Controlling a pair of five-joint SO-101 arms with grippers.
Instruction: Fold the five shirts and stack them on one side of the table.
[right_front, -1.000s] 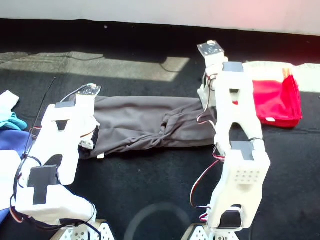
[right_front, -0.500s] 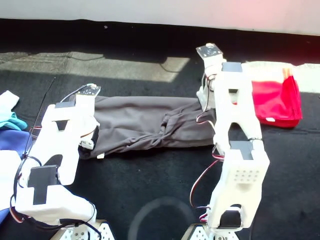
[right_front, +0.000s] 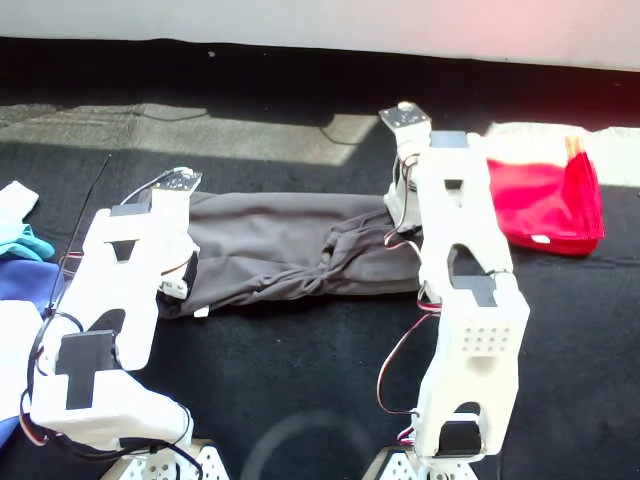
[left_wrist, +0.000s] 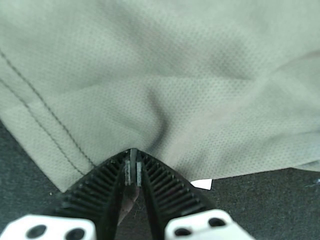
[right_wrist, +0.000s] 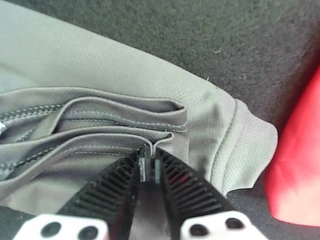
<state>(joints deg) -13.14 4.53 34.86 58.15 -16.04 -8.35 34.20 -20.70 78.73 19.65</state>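
A grey shirt (right_front: 290, 245) lies stretched across the middle of the dark table, bunched near its right end. My left gripper (left_wrist: 133, 167) is shut on the grey shirt's (left_wrist: 165, 85) fabric near a stitched hem at its left end. My right gripper (right_wrist: 150, 162) is shut on folded seams of the grey shirt (right_wrist: 100, 90) at its right end. In the high view the left arm (right_front: 130, 270) covers the shirt's left edge and the right arm (right_front: 450, 220) covers its right edge. A folded red shirt (right_front: 550, 200) lies at the right.
A pile of blue, teal and white shirts (right_front: 18, 260) lies at the table's left edge. Sunlight falls on the table behind the red shirt (right_wrist: 295, 165). A sunlit patch (right_front: 200, 130) crosses the back of the table.
The right arm has shifted left. The left arm has stayed still.
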